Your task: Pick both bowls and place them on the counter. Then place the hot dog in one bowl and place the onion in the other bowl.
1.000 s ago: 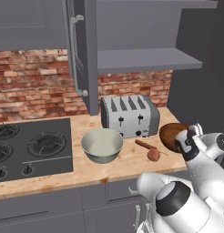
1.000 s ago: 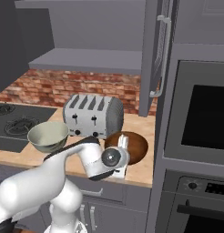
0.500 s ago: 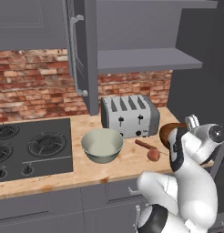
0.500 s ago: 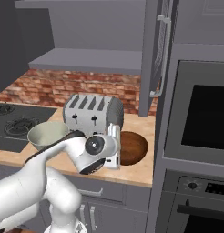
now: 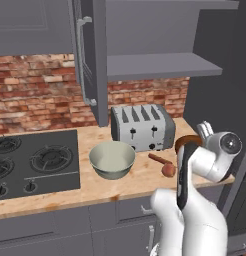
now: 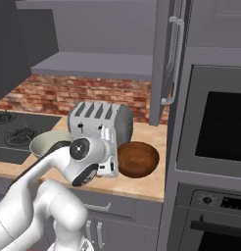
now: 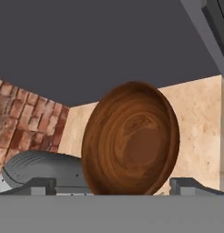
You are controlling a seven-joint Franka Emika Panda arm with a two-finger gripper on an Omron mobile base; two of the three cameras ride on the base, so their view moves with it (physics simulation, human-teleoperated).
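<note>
Since a second ago the gripper (image 7: 113, 189) has let go of the brown bowl (image 6: 137, 159), its fingers now spread to either side of it. The bowl sits tipped on the counter (image 6: 154, 182) at the toaster's (image 6: 100, 120) four o'clock. The hand has swung to the bowl's nine o'clock.

Both base views overlook the counter (image 5: 70, 192); hand view faces it close.
</note>
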